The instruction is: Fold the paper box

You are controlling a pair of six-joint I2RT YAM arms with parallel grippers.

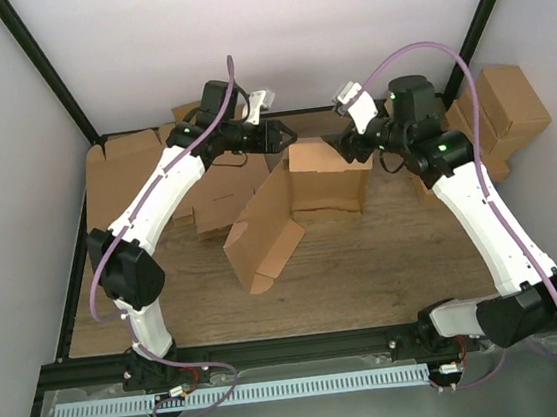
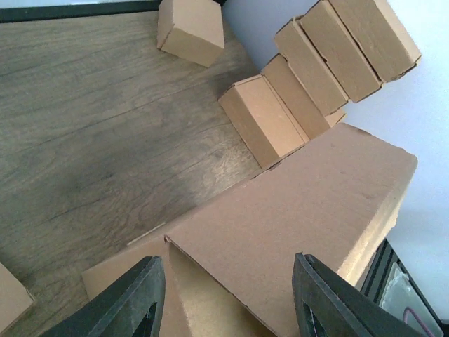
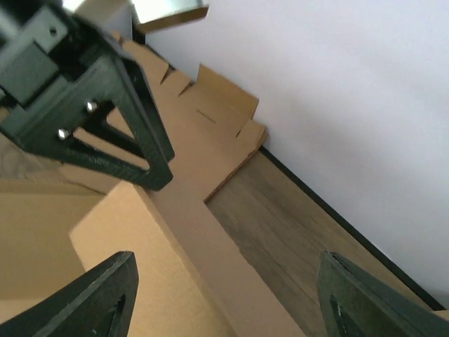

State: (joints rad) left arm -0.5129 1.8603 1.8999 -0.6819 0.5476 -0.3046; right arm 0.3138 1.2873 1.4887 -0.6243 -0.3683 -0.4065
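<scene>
The paper box (image 1: 298, 201) stands part-folded mid-table: an upright back panel with a long flap leaning forward and left. My left gripper (image 1: 285, 135) is open at the panel's top left edge. In the left wrist view its fingers (image 2: 133, 302) straddle the brown panel (image 2: 295, 210) without clamping it. My right gripper (image 1: 337, 146) is open at the panel's top right corner. In the right wrist view it (image 3: 228, 302) hovers over the box's edge (image 3: 140, 281), and the left gripper's black fingers (image 3: 105, 119) show just beyond.
A pile of flat cardboard blanks (image 1: 129, 175) lies at the back left, also seen in the right wrist view (image 3: 210, 119). Ready-made brown boxes (image 1: 504, 112) cluster at the back right against the wall, also in the left wrist view (image 2: 330, 63). White walls enclose the table.
</scene>
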